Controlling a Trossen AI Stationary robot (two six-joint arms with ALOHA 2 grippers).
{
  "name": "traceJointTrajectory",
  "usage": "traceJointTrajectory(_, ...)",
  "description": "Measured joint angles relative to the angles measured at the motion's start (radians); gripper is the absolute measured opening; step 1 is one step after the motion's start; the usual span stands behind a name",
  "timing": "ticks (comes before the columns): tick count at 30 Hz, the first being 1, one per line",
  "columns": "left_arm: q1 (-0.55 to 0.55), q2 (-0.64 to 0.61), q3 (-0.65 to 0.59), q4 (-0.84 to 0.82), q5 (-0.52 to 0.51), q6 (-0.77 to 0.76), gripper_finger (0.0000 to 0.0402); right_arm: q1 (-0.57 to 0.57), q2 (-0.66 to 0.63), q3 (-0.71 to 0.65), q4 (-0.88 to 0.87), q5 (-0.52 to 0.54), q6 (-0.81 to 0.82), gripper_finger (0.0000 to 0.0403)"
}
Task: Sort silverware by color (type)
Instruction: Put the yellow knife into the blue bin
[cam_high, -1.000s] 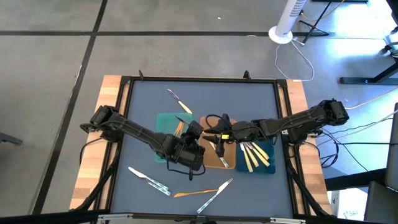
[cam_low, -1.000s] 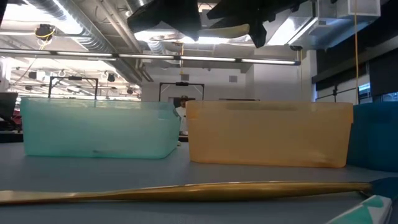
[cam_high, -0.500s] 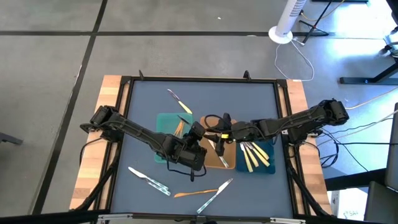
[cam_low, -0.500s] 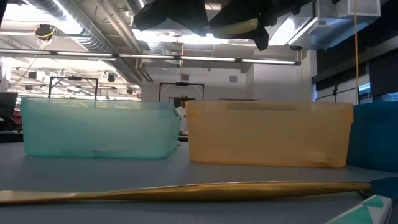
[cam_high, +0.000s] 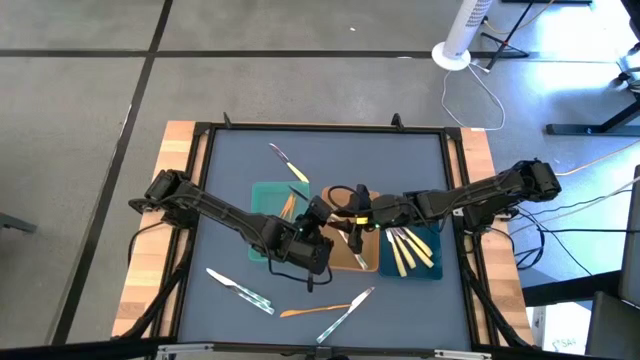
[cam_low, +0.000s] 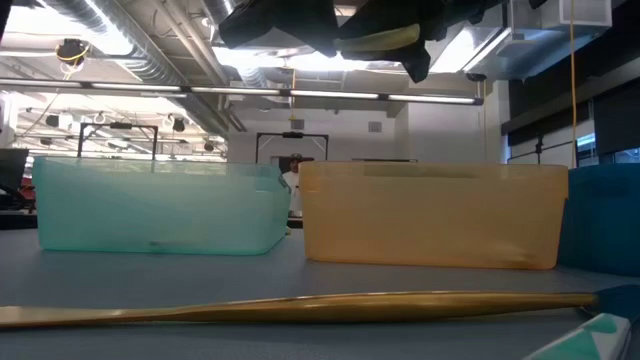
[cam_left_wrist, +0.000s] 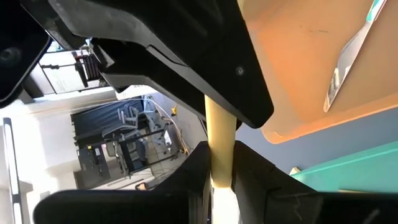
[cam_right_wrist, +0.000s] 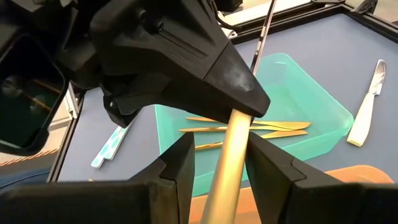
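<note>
You have one yellow-handled utensil pinched from one end: the left gripper is clamped on it and the right gripper is still open around it, nose to nose, in the air above the tan tray near the middle of the table. The main risk is the handover itself. If both arms pull while both grip, the thin handle may twist, bend or spring free. If both let go together it drops into the tan tray, which looks like the wrong bin, since the other yellow-handled pieces lie in the blue tray at 3 o'clock. The hold on the slim handle looks narrow, so it may pivot once one side releases. The fingers are almost touching, so any sideways move could knock them together. Room is tight here: the teal tray with its gold pieces sits just beside at 9 o'clock, and all three tray walls stand below. Lift before travelling. Open mat lies toward 12 o'clock apart from one knife, while loose cutlery litters the 6 to 7 o'clock side
</note>
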Motion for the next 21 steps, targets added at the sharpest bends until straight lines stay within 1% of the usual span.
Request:
traceJointTrajectory(3, 0.000, 0.000, 0.000, 0.000, 0.000, 0.005, 0.0045, 0.000, 0.000, 0.000, 0.000, 0.000, 0.000, 0.0121)
traceJointTrajectory(5, 0.000, 0.000, 0.000, 0.000, 0.000, 0.007, 0.0045, 0.000, 0.000, 0.000, -0.001, 0.000, 0.000, 0.0111)
traceJointTrajectory(12, -0.001, 0.000, 0.000, -0.001, -0.002, 0.007, 0.0045, -0.001, 0.000, 0.000, -0.006, 0.019, 0.000, 0.0044)
traceJointTrajectory(15, -0.001, 0.000, 0.000, -0.003, -0.003, 0.007, 0.0045, -0.001, 0.000, -0.001, -0.006, 0.019, 0.000, 0.0022)
traceJointTrajectory(17, -0.001, 0.000, 0.000, -0.003, -0.003, 0.007, 0.0045, -0.001, 0.000, -0.001, -0.006, 0.019, 0.000, 0.0015)
traceJointTrajectory(21, -0.001, 0.000, 0.000, -0.003, -0.002, 0.007, 0.0048, -0.001, 0.000, -0.001, -0.006, 0.019, -0.003, 0.0017)
